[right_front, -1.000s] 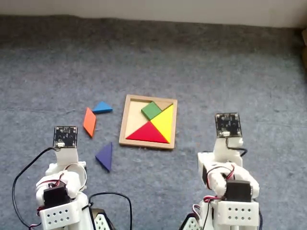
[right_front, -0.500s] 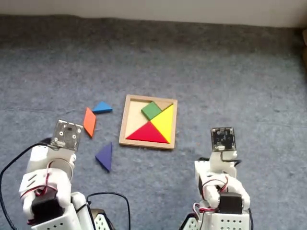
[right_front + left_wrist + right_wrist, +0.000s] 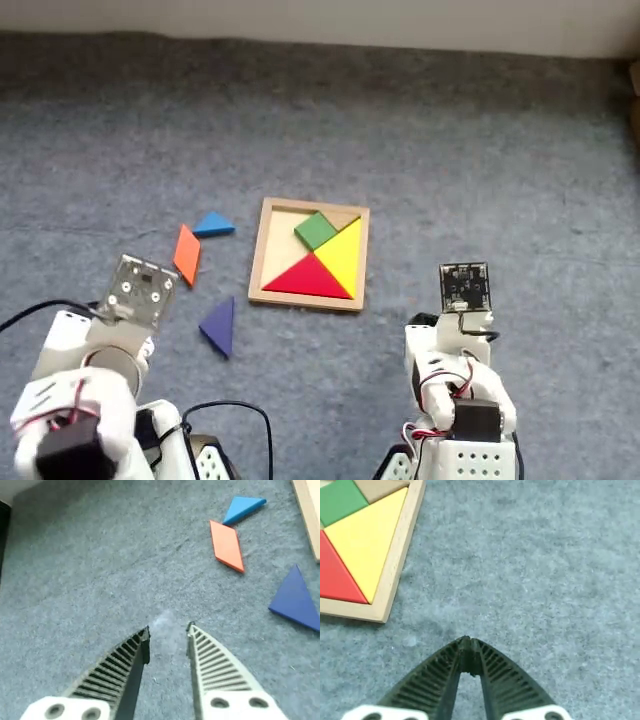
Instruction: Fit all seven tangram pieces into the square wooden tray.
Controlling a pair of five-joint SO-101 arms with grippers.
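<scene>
The left claw (image 3: 168, 630), spread a little and holding nothing, is hanging left of the tray (image 3: 258, 250), probably because the orange piece (image 3: 186, 254), light blue triangle (image 3: 213, 225) and dark blue triangle (image 3: 219, 326) are lying loose there, while the right claw (image 3: 469, 641), pinched together and empty, is waiting right of the tray.

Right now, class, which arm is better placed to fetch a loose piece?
Probably left: the open left gripper hangs near the dark blue triangle and orange parallelogram; the shut right gripper lies beyond the tray.
</scene>
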